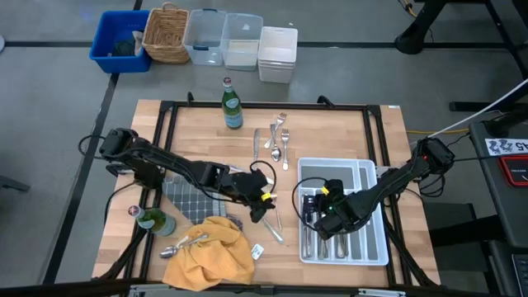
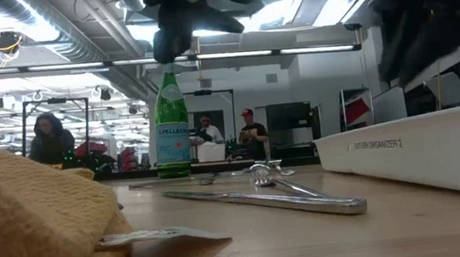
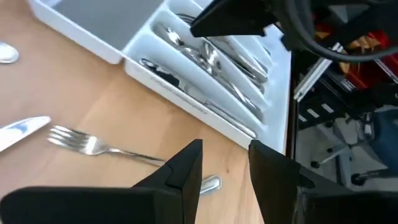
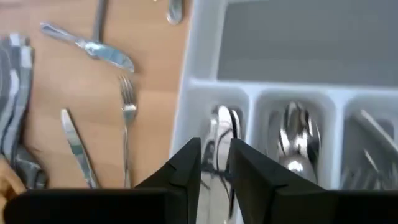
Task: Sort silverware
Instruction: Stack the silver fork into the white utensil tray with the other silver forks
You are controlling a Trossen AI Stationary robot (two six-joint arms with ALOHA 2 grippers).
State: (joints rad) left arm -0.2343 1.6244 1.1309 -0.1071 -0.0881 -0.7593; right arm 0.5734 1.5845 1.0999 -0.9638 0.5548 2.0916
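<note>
Silverware lies in several places. A few pieces [image 1: 276,139] are at the table's far middle, a fork [image 3: 93,146] and a knife [image 3: 22,132] lie left of the white tray [image 1: 373,247], and spoons [image 1: 186,243] rest on a yellow cloth [image 1: 210,256]. More pieces [image 3: 211,59] lie in the tray's narrow compartments. My left gripper [image 3: 225,146] is open and empty high above the fork's handle end [image 3: 211,182]; it also shows in the high view [image 1: 262,208]. My right gripper [image 4: 214,146] hovers over the tray's left narrow compartment [image 1: 309,219], open by a narrow gap, with nothing seen between its fingers.
One green bottle [image 1: 233,106] stands at the far middle and another [image 1: 153,221] at the near left. A grey checked cloth [image 1: 186,198] lies under my left arm. The tray's wide far compartment [image 1: 338,172] holds nothing. Bins and a basket [image 1: 165,35] stand beyond the table.
</note>
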